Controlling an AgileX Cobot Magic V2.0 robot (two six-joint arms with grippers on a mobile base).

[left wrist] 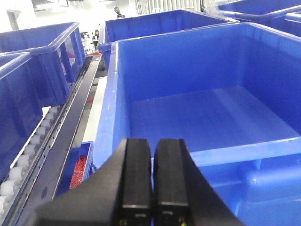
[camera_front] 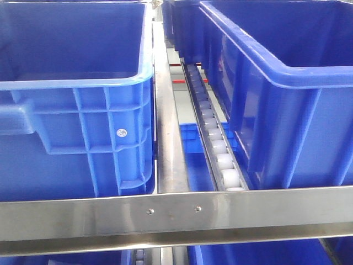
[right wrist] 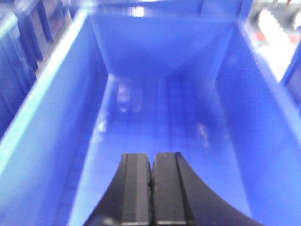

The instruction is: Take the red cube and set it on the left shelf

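Left pincer [left wrist: 151, 181]: you see it at the bottom centre of the left wrist view, its two black fingers pressed together with only a thin seam between them and nothing in their grip. It points out over the near rim of a big blue bin [left wrist: 202, 117].
Right pincer [right wrist: 151, 186]: at the bottom centre of the right wrist view, fingers together as well, holding nothing. It looks down into a deep blue crate [right wrist: 56, 108]; that view is blurred, so you get little detail of the floor.
Red cube: you cannot make out a single cube in any view. The only red you have is a patch of small red pieces [left wrist: 80, 168] in a low blue tray [left wrist: 89, 153] at the lower left of the left wrist view, beside the big bin and to the right of the roller track [left wrist: 26, 157].
Front view: neither arm shows here. A blue tub [camera_front: 77, 110] fills the left, a second tub [camera_front: 287, 94] the right, with a line of white rollers [camera_front: 218, 146] running up the middle between them.
Rail [camera_front: 176, 212]: a steel bar crosses the bottom of the front view, in front of both tubs.
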